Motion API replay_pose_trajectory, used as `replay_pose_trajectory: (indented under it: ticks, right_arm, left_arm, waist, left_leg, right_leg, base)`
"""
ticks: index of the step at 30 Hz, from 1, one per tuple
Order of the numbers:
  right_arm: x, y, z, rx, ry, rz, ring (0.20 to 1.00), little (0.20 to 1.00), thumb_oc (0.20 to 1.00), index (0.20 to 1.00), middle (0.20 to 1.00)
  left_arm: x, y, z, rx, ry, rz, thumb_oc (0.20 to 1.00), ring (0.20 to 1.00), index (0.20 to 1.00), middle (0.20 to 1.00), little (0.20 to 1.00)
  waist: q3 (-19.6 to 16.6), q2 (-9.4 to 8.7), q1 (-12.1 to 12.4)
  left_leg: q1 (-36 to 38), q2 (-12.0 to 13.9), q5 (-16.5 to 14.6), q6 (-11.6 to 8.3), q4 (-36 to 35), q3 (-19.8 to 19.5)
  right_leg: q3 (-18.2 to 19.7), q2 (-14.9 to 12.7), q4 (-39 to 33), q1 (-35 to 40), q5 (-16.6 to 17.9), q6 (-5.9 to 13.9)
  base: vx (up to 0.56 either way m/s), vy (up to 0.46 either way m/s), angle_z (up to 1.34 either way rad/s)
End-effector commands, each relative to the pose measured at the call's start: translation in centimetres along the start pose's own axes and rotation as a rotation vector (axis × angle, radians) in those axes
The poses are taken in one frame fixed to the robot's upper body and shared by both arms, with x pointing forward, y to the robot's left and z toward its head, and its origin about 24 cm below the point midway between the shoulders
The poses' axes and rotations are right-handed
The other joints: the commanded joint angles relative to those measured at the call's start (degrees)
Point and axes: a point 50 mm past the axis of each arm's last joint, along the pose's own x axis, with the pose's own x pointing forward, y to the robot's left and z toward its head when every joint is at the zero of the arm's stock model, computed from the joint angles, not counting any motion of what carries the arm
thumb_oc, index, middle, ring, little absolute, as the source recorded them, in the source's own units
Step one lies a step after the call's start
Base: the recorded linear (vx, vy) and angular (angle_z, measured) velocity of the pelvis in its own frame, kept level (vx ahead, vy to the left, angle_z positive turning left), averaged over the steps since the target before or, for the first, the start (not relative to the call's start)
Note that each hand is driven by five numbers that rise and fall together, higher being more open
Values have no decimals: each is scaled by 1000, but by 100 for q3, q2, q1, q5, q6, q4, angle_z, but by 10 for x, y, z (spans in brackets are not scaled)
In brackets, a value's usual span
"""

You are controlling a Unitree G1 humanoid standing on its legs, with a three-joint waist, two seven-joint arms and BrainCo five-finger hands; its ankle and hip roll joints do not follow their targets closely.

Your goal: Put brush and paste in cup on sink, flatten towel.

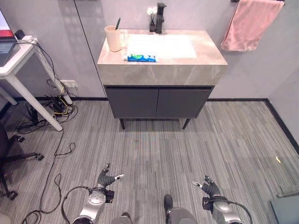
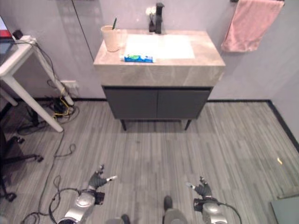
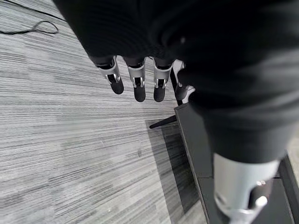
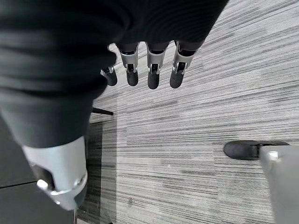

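Grey striped floor (image 1: 154, 149) and pale lilac walls; landmark item: vanity sink (image 1: 161, 46) with stone-look top, white basin and dark double-door cabinet, standing against the far wall

- Cup (image 1: 113, 38): beige, upright on the vanity top at its far left corner, beside the basin. A dark-handled brush (image 1: 117, 23) stands in it, leaning
- Paste (image 1: 141, 58): blue-green tube lying flat on the vanity's front edge, just left of centre, near the cup but apart from it
- Faucet (image 1: 160, 17): black, at the back of the basin
- Towel (image 1: 251, 24): pink, hanging bunched on the wall to the right of the vanity, above counter level
- White desk (image 1: 14, 60): to the left of the vanity, cables on the floor under it
- Left hand (image 1: 105, 178): high over the floor, well in front of the vanity, left of centre; fingers (image 3: 139, 83) straight and slightly apart, holding nothing, touching nothing
- Right hand (image 1: 209, 186): high over the floor, well in front of the vanity, right of centre; fingers (image 4: 154, 70) straight, side by side, empty
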Motion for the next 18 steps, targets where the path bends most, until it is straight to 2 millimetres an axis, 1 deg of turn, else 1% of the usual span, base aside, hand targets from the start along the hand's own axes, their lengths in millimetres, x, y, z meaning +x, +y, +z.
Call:
replay_pose_trajectory:
  ticks: [1,7,18]
  right_arm:
    - [5,0,23,35,-92,-2,1000,1000,1000,1000,1000]
    - [7,4,30,83,-102,10,1000,1000,1000,1000,1000]
    - [7,10,24,100,-74,19,1000,1000,1000,1000,1000]
  left_arm:
    - [3,14,10,-29,-52,38,1000,1000,1000,1000,1000]
    - [3,14,14,6,-73,22,1000,1000,1000,1000,1000]
    - [3,17,18,67,-88,12,1000,1000,1000,1000,1000]
  waist:
    - [-56,-89,11]
    - [3,-99,37]
    - [122,-147,68]
  left_leg:
    - [-374,-60,-263,61,735,-361]
    - [-353,-204,-316,184,688,-253]
    - [-285,-476,-383,363,594,-138]
  right_leg:
    - [-89,-198,601,95,-420,394]
    - [56,-334,514,66,-310,450]
    - [268,-529,313,115,-104,557]
  base:
    - [-46,62,6]
    - [-21,92,1]
    - [4,98,0]
